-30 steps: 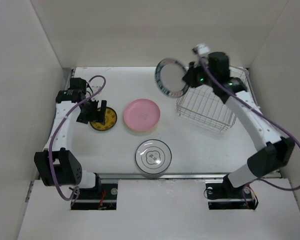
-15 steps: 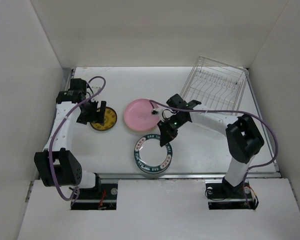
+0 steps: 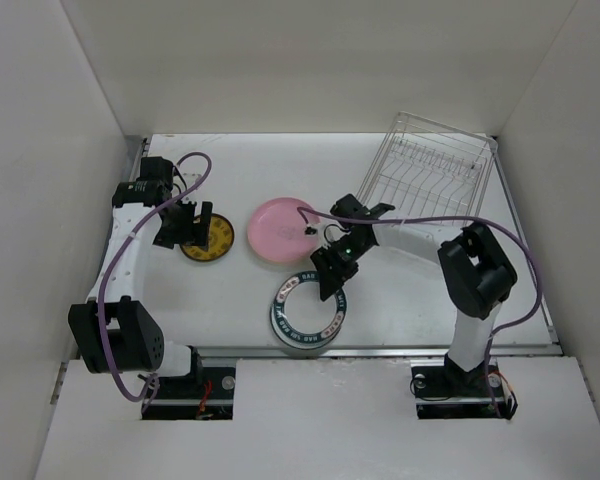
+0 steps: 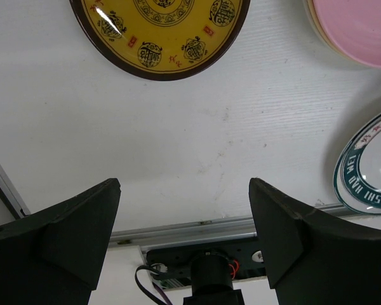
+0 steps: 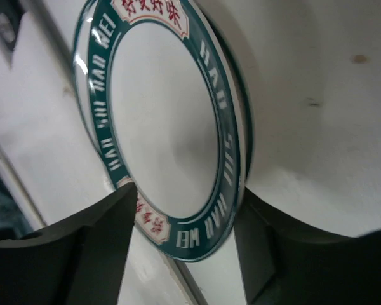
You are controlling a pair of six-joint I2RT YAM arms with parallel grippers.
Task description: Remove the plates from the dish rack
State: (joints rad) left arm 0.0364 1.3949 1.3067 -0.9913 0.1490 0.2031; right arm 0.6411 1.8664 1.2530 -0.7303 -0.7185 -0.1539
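The big white plate with the teal lettered rim (image 3: 308, 312) lies on top of another plate, a little off centre, down at 6 o'clock, close to the near edge; in the right wrist view a dark edge shows just past its rim, and it is the plate underneath (image 5: 247, 127); the right claw (image 3: 330, 279) sits at the teal plate's 1 o'clock rim; its two black fingers (image 5: 95, 254) stand wide apart, one on each side of that bit of rim, so the claw is open and is not pinching the plate; I cannot tell if a finger just brushes the edge; the pink plate (image 3: 285, 230) lies near the middle of the tabletop, at 11 o'clock from the teal plate and apart from it; the small yellow-and-black plate (image 3: 208, 237) lies out at 9 o'clock; the left claw (image 3: 187, 225) hangs over the 9 o'clock edge of that small plate; its fingers are spread wide and there is only bare tabletop between them, so it holds nothing; from its own camera the yellow plate is up at 12 o'clock, past the fingertips; the silver wire dish rack (image 3: 430, 175) stands in the far corner at 2 o'clock, well apart from both claws.
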